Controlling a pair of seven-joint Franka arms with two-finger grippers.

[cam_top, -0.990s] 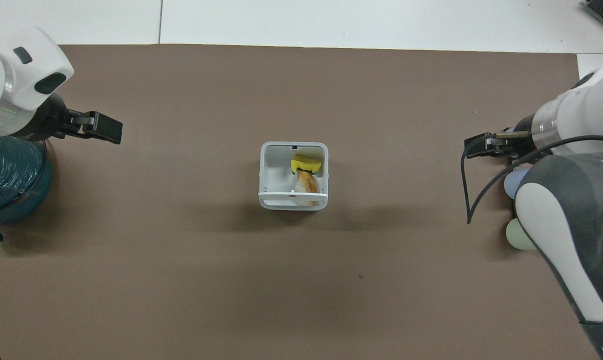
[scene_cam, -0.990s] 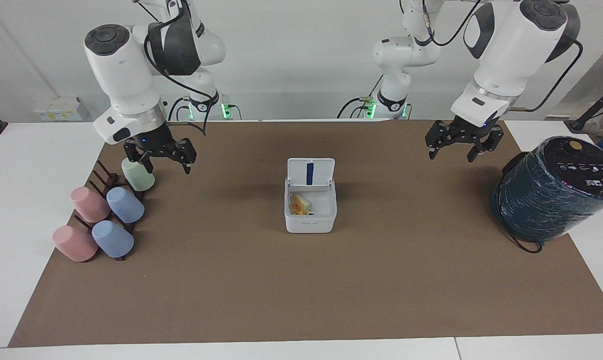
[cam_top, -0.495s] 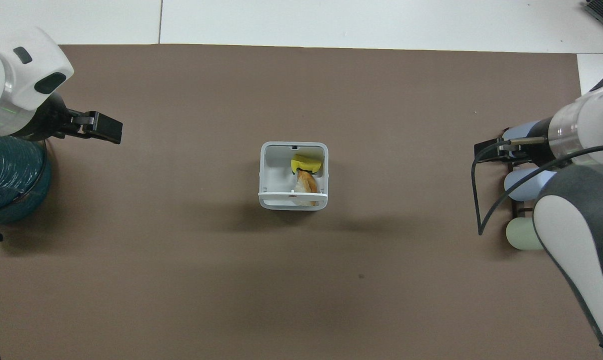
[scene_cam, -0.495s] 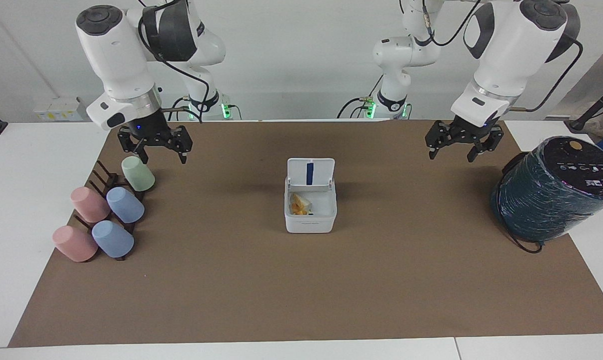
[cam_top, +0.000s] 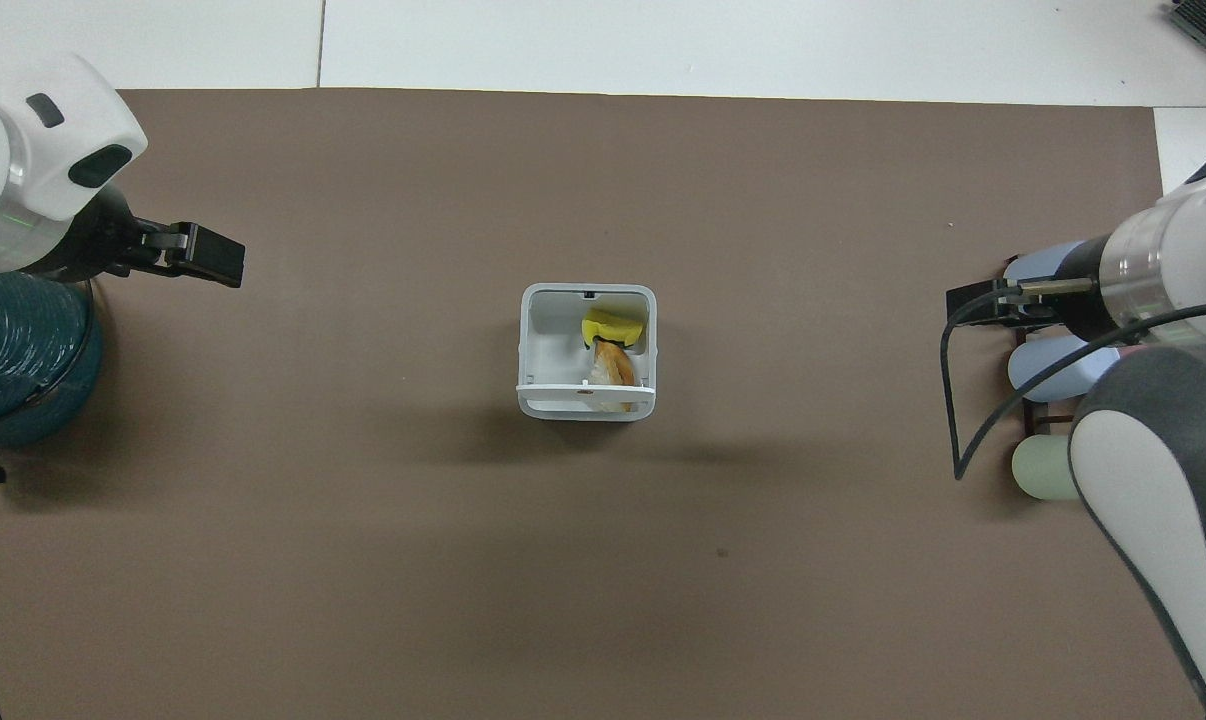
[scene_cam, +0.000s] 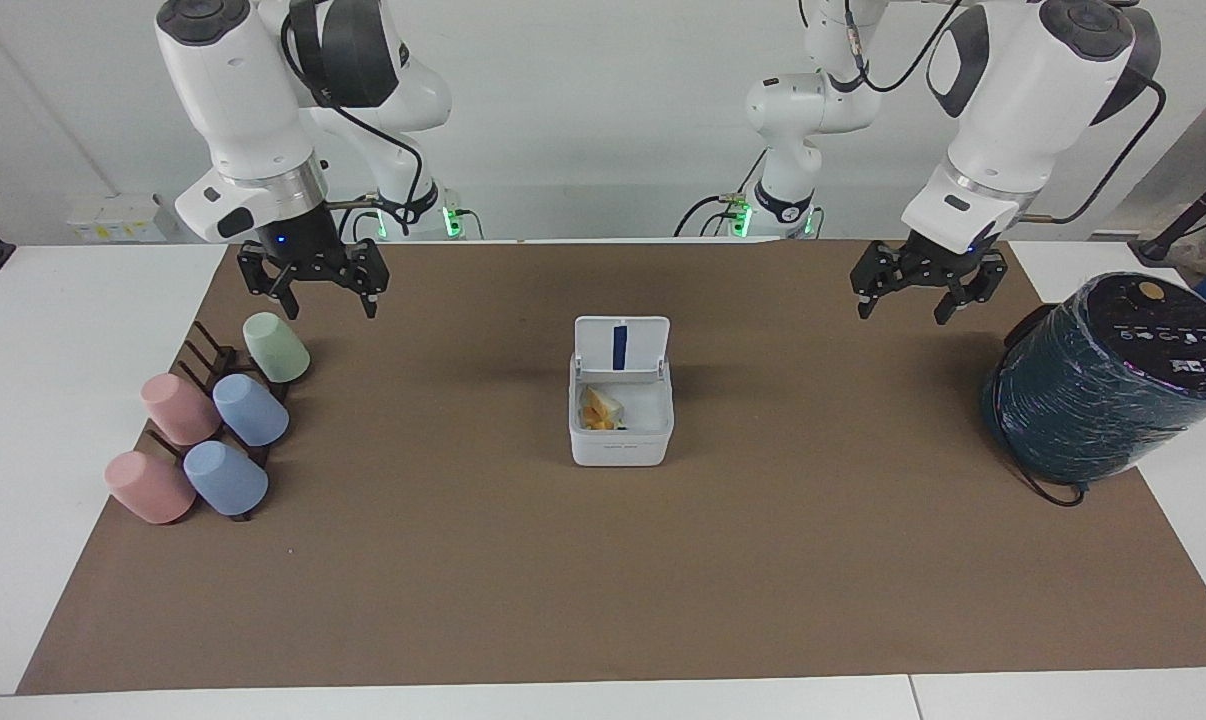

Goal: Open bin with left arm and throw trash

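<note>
Bin (scene_cam: 620, 425) mid-mat, lid (scene_cam: 621, 346) up, trash (scene_cam: 597, 410) inside. Left gripper (scene_cam: 914, 297) over mat near teal cylinder (scene_cam: 1103, 385), fingers spread, empty. Right gripper (scene_cam: 315, 295) above cups (scene_cam: 275, 347), fingers spread, empty.

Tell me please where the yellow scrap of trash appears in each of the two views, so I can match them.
Facing view: the yellow scrap lies inside the open white bin at the picture's centre, mostly hidden among the other scraps, below the raised lid.
Overhead view: the yellow scrap lies in the bin, in the upper part of its opening, at the picture's centre.
Shared landmark: the dark teal cylinder at the left arm's end of the table.
</note>
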